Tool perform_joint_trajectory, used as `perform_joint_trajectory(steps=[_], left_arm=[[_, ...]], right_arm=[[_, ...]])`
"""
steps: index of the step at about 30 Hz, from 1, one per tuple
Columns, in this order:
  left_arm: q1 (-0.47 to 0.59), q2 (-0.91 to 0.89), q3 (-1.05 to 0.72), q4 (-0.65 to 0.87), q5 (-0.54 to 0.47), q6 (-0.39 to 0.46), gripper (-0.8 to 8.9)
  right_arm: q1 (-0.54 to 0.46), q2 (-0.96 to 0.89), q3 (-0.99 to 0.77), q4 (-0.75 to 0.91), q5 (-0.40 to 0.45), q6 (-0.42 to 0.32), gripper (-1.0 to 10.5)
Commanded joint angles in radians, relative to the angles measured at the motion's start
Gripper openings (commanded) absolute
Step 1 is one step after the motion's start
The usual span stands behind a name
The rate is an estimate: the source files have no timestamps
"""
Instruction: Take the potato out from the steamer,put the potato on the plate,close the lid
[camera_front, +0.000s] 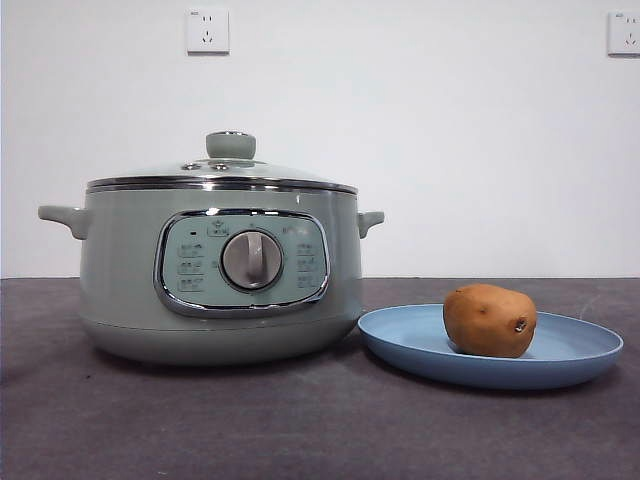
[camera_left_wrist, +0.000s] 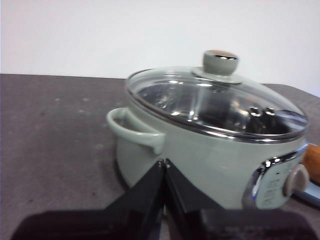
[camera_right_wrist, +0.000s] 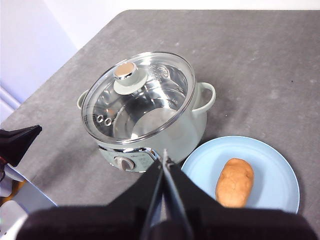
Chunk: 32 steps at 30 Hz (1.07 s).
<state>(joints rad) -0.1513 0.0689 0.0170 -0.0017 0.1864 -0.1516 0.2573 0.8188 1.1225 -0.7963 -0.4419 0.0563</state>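
You are seeing the potato (camera_front: 490, 320) lying on the light-blue plate (camera_front: 580, 352) near the table's front edge; behind, the glass lid (camera_front: 222, 172) is sitting on the steamer (camera_front: 120, 270). Nothing is remaining. Left gripper (camera_left_wrist: 164, 162) and right gripper (camera_right_wrist: 164, 159) are waiting closed, empty.

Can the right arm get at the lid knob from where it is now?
Probably yes. The right gripper, jaws shut, hangs short of the pot, and the lid knob sits on the closed lid with nothing over it. The jaws would need to open first.
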Motion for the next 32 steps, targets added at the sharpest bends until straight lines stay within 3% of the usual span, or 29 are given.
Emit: perform_joint_trajectory(steps=[1, 7, 32], left_arm=[[0.003, -0.019, -0.013, -0.037, -0.026, -0.008, -0.04], [0.004, -0.067, -0.013, -0.185, -0.064, -0.015, -0.04], [0.003, -0.067, -0.013, -0.176, -0.08, -0.03, -0.04]], right_arm=[[0.0, -0.001, 0.001, 0.002, 0.003, -0.002, 0.0], [0.0, -0.001, 0.001, 0.002, 0.003, -0.002, 0.0], [0.0, -0.001, 0.001, 0.002, 0.003, -0.002, 0.0]])
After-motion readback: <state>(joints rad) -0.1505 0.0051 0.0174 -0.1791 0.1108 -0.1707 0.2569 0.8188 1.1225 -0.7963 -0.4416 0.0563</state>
